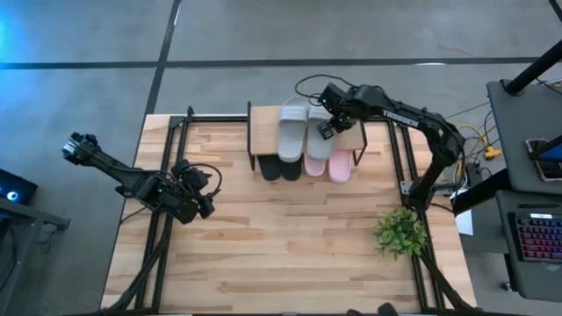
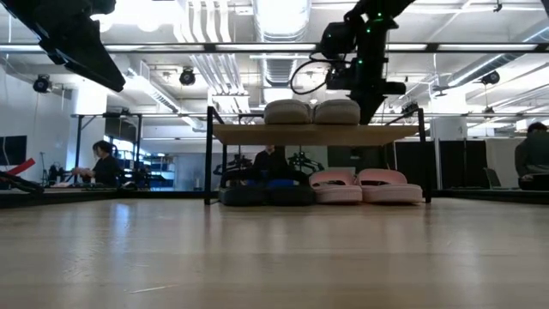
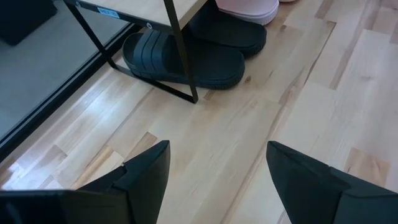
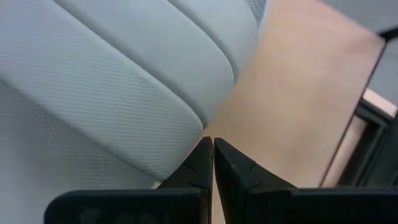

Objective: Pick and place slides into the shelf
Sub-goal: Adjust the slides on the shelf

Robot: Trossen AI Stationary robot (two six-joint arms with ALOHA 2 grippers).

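Spread wide and holding nothing, the left arm's dark 2-finger gripper [image 1: 204, 204] hangs over the bare planks on the left side of the large light wooden table [image 1: 263, 254], well apart from the footwear; from its own wrist camera the 2 fingers [image 3: 146, 171] stand far apart with only tabletop between them.

Moving right, the small rack with a light wood plank top and thin black metal legs [image 1: 262, 132] stands at the far middle of the table. On the table under its plank, 2 black open-toe slide sandals [image 2: 262, 194] lie side by side, their heels poking out toward the near edge. Just beside them to the right sit 2 pale pink slide sandals [image 2: 364, 184], also under the plank, touching each other.

On top of the plank rest 2 light grey slide sandals with wide straps [image 1: 303, 132], side by side, lying flat.

Further right, the right arm's dark gripper [image 1: 327, 130] is poised over the right-hand grey sandal's outer edge. Its fingers [image 4: 202, 168] are pressed fully together, tip against tip, with nothing caught between them; the tips sit right at the sandal's edge where it meets the bare plank.

At the table's near right corner stands a small green leafy plant [image 1: 400, 232], well apart from the rack.
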